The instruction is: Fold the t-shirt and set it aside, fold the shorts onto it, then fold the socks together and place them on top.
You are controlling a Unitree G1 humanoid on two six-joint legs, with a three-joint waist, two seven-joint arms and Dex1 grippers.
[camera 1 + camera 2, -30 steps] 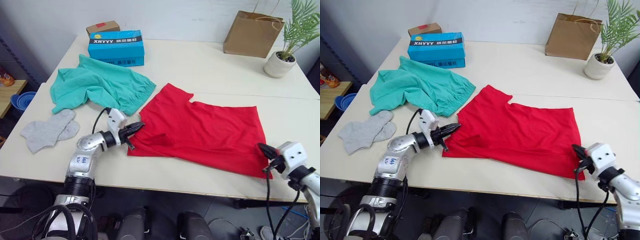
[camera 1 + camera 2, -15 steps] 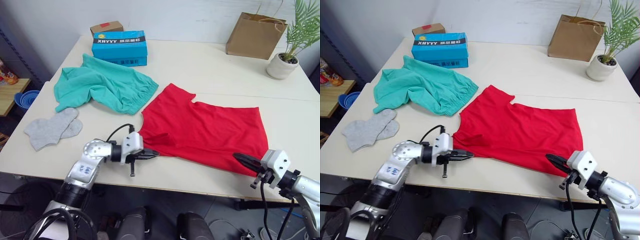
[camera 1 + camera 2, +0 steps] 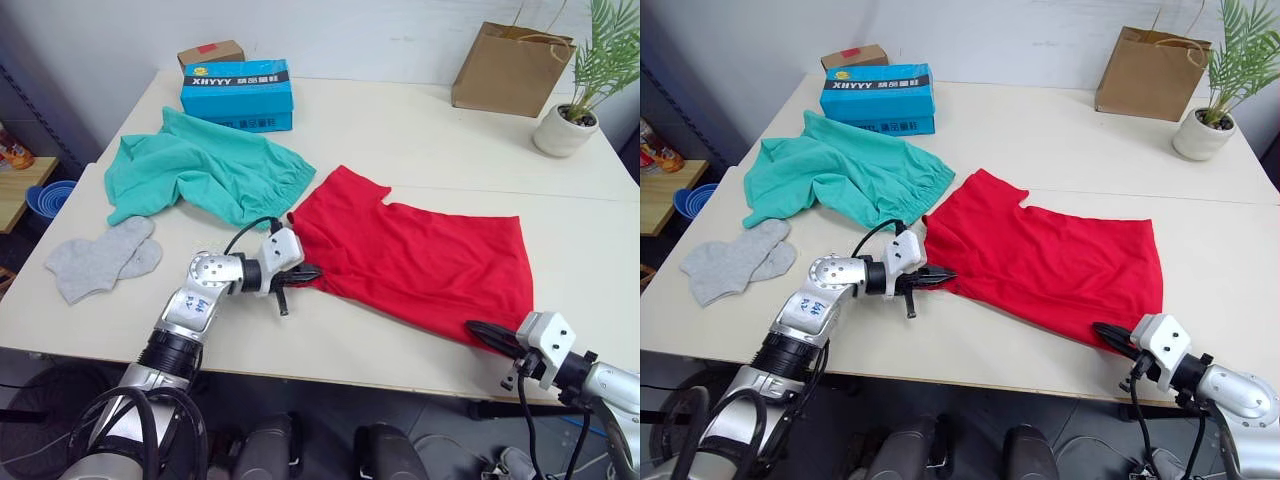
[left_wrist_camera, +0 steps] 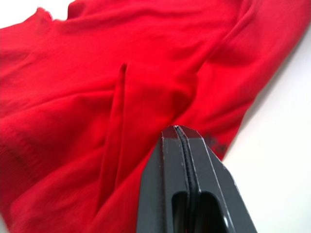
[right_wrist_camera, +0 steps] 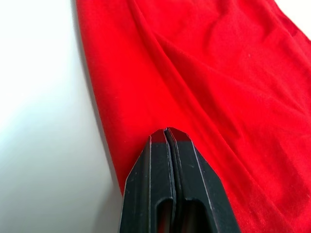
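**Near edge of the shirt is pressed down at both ends**

White table [image 3: 420, 130] carries the red t-shirt [image 3: 420, 260]. Compared with half a second ago, the left gripper [image 3: 305, 272] has carried the shirt's near-left corner inward. The right gripper [image 3: 480, 333] rests shut on the cloth by the near-right corner. Both finger pairs are pressed together on fabric, so I judge the first fold is being smoothed. The blue box [image 3: 237, 92] reads "XHYYY".
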